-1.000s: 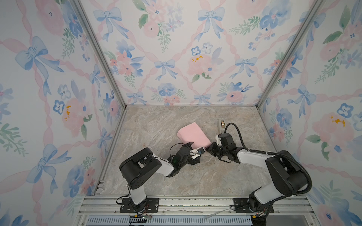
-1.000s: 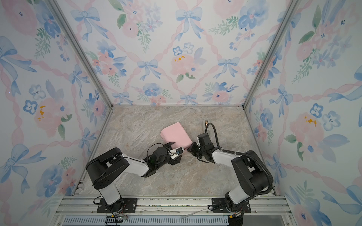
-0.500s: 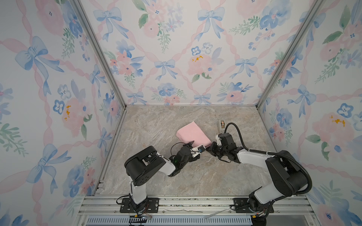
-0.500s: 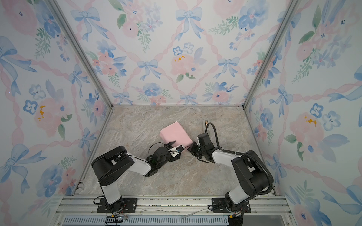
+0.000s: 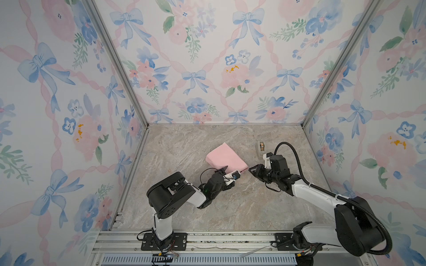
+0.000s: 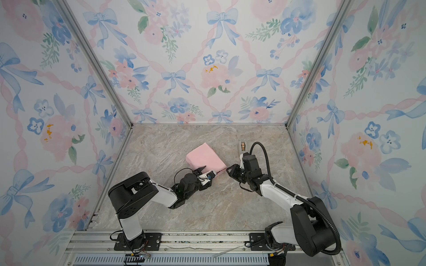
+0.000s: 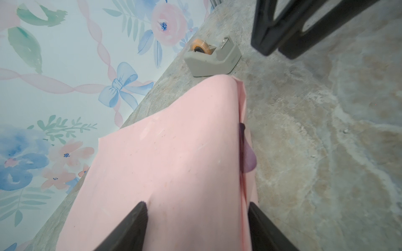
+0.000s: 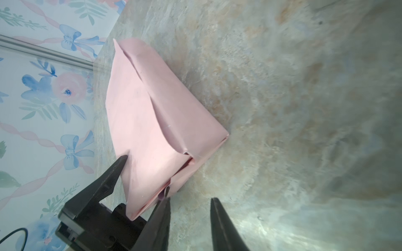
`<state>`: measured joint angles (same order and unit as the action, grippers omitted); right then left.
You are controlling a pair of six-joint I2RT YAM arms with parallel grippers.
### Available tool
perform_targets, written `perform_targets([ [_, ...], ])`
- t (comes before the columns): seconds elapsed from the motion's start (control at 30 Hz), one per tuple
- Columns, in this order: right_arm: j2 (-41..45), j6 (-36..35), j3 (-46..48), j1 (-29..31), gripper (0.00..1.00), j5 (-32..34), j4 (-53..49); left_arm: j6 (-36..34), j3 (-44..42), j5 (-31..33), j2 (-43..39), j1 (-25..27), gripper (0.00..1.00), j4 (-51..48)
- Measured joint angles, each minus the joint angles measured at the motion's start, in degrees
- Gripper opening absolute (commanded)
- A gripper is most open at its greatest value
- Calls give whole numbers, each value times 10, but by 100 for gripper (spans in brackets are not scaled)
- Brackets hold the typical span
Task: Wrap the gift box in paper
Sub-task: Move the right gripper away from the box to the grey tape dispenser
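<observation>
The paper point(image 5: 224, 156) point(image 6: 205, 156) lies folded into a flat parcel on the marble table, pale pink side out. The gift box is hidden inside it. A bit of lilac shows at the parcel's open end point(image 7: 249, 158) point(image 8: 162, 196). My left gripper point(image 5: 231, 172) point(image 6: 207, 172) point(image 7: 195, 205) straddles the parcel's near end, both fingers pressed against its sides. My right gripper point(image 5: 252, 171) point(image 6: 229, 171) point(image 8: 189, 201) stands open just off the parcel's right corner. Nothing is between its fingers, and both fingertips are clear of the paper.
A small beige tape dispenser point(image 5: 261, 147) point(image 6: 242, 146) point(image 7: 212, 58) stands behind the right gripper, near the back right of the table. Floral walls close in the table on three sides. An aluminium rail point(image 5: 207, 239) runs along the front.
My right gripper has opened and let go of the paper's end. My left gripper closed in onto the parcel's sides, and its arm shifted slightly to the right.
</observation>
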<state>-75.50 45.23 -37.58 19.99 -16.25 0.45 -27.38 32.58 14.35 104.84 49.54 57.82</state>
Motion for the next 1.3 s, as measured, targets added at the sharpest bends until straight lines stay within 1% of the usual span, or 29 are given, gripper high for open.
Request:
perform_targets([
  [0.13,-24,-79,-65,-52,40,-11,-66,2,0,0,0,0,72,0],
  [0.23,-58,-137,-122,-86,40,-27,-91,2,0,0,0,0,71,0],
  [0.4,-139,-216,-190,-155,39,-69,-105,4,-1,0,0,0,71,3],
  [0.6,-245,-291,-276,-208,36,-118,-132,6,-2,0,0,0,71,4],
  [0.8,-339,-319,-356,-240,34,-188,-136,7,-2,0,0,0,71,4],
  [1.07,-445,-340,-449,-244,30,-253,-165,6,-2,0,0,0,71,4],
  [1.13,-456,-346,-461,-244,30,-272,-180,6,-2,0,0,0,71,4],
  [1.3,-465,-372,-479,-244,30,-279,-220,7,-2,0,0,0,71,4],
])
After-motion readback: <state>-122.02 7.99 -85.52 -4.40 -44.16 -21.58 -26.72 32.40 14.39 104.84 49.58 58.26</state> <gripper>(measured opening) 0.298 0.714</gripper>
